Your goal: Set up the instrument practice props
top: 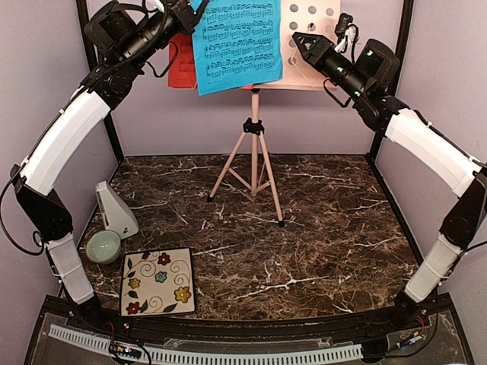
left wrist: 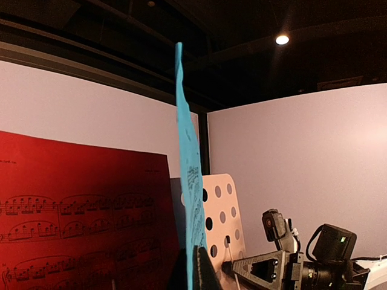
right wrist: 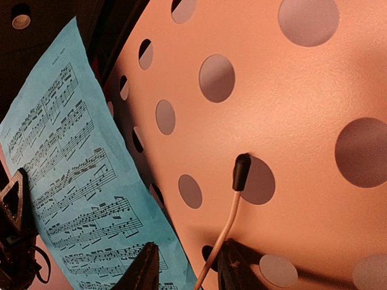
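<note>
my left claw [top: 196,7] pinches the blue sheet [top: 237,42] at upper centre, hanging against the pink stand [top: 254,152]. my right claw [right wrist: 188,270], part spread, straddles its wire clip [right wrist: 233,202]. i should pull that clear before seating the sheet.

The blue sheet [top: 237,44] hangs before the pink music stand [top: 254,152] (1 red sheet [top: 181,65] partly behind it).

I take the music stand [top: 254,144] as my mark, standing at the back middle of the table [top: 342,228]. A sheet of music [top: 237,46] hangs before the left half of its desk, and the second sheet [top: 181,65] is partly behind that, further left. The metronome [top: 114,209] stands well left of the stand's feet and nearer me. The bowl [top: 103,245] sits just before the metronome, and the tile [top: 158,281] lies nearer still, right of the bowl.
</note>
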You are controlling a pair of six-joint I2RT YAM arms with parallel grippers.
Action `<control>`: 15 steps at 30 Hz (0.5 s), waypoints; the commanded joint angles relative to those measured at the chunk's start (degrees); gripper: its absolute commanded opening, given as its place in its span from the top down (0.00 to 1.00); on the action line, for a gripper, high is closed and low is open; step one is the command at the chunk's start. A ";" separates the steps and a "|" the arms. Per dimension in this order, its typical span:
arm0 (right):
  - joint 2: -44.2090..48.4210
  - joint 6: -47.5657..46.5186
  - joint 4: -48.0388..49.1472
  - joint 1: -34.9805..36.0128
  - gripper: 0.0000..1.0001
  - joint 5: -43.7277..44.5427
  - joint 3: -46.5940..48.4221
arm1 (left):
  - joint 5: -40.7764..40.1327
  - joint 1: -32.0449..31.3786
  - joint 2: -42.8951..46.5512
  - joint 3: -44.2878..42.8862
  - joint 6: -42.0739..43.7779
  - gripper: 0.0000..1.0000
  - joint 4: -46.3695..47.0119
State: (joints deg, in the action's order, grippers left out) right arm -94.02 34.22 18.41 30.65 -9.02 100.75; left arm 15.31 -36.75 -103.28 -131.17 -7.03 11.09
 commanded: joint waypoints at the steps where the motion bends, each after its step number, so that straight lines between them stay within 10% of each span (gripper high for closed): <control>1: -0.93 1.34 0.80 0.00 0.72 -0.18 1.90 | -0.15 0.37 2.50 1.25 1.86 1.00 3.40; 7: -0.72 0.49 0.05 -0.04 1.00 -0.34 2.23 | -0.36 0.37 1.63 1.09 2.75 1.00 5.05; 15: -1.06 -0.84 2.26 -0.03 1.00 -3.11 1.47 | -1.20 0.32 0.91 1.43 3.35 1.00 6.93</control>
State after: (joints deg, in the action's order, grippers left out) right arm -94.61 34.98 17.96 30.96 -10.59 101.91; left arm 14.90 -36.75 -103.28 -129.97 -4.91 14.20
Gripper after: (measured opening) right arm 0.017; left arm 0.010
